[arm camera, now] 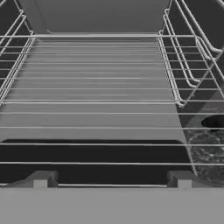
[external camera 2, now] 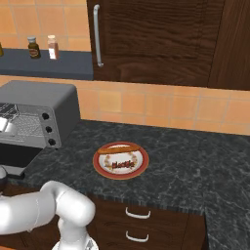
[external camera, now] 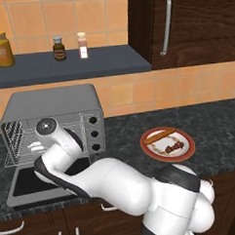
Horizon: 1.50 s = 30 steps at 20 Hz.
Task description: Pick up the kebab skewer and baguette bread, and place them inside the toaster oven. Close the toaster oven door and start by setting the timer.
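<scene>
The grey toaster oven [external camera: 55,105] [external camera 2: 44,97] stands on the counter at the left. Its door [external camera: 25,183] is dropped down flat, dark glass facing up. My arm reaches over the door to the mouth of the oven. In the hand view my gripper [arm camera: 112,181] is open with nothing between its fingertips [arm camera: 40,179], facing the bare wire rack [arm camera: 96,87]. The kebab skewer [external camera: 174,146] [external camera 2: 123,164] and the tan baguette bread [external camera: 159,136] [external camera 2: 118,148] lie side by side on a red-rimmed plate [external camera: 189,152] [external camera 2: 102,171], right of the oven and apart from the gripper.
A dark shelf [external camera: 87,67] above the oven carries a yellow jar [external camera: 2,50] and two small bottles [external camera: 59,48]. A dark wood cabinet [external camera 2: 156,39] hangs at the upper right. Dark granite counter [external camera 2: 195,166] stretches right of the plate, with drawers below its front edge.
</scene>
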Tool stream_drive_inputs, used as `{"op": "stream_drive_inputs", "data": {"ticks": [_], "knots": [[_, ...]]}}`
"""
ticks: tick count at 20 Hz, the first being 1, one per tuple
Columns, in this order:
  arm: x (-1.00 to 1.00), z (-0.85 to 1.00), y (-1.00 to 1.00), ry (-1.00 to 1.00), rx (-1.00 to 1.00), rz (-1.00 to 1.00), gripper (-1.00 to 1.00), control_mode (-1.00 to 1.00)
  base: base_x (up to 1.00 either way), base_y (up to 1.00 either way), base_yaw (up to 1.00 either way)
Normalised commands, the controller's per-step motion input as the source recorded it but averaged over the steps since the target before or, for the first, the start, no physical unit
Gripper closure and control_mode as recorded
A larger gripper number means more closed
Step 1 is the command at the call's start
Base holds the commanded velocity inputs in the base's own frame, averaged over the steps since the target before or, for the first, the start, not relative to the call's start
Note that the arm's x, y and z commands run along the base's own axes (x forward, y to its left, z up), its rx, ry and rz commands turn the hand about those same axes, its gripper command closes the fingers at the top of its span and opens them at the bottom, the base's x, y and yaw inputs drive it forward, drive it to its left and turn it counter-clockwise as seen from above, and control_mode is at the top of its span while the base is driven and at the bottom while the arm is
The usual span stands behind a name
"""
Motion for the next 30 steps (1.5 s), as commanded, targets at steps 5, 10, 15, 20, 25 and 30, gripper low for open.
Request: {"op": "stream_drive_inputs", "data": {"ticks": [5,10,15,20,25,30], "knots": [[-0.42,-0.18,0.00,0.08,-0.01,0.00,-1.00,-1.00,0.00,0.00,0.00],[-0.48,0.39,-0.18,0.02,0.00,-0.09,-1.00,-1.00,0.00,0.00,0.00],[-0.08,0.22,-0.85,0.14,0.00,-0.18,-1.00,-1.00,0.00,0.00,0.00],[-0.08,0.14,-0.95,0.17,0.00,-0.18,-1.00,-1.00,0.00,0.00,0.00],[-0.05,0.10,-0.78,0.19,0.00,-0.14,-1.00,-1.00,0.00,0.00,0.00],[-0.20,0.00,-0.98,0.13,0.01,-0.08,-1.00,-1.00,0.00,0.00,0.00]]}}
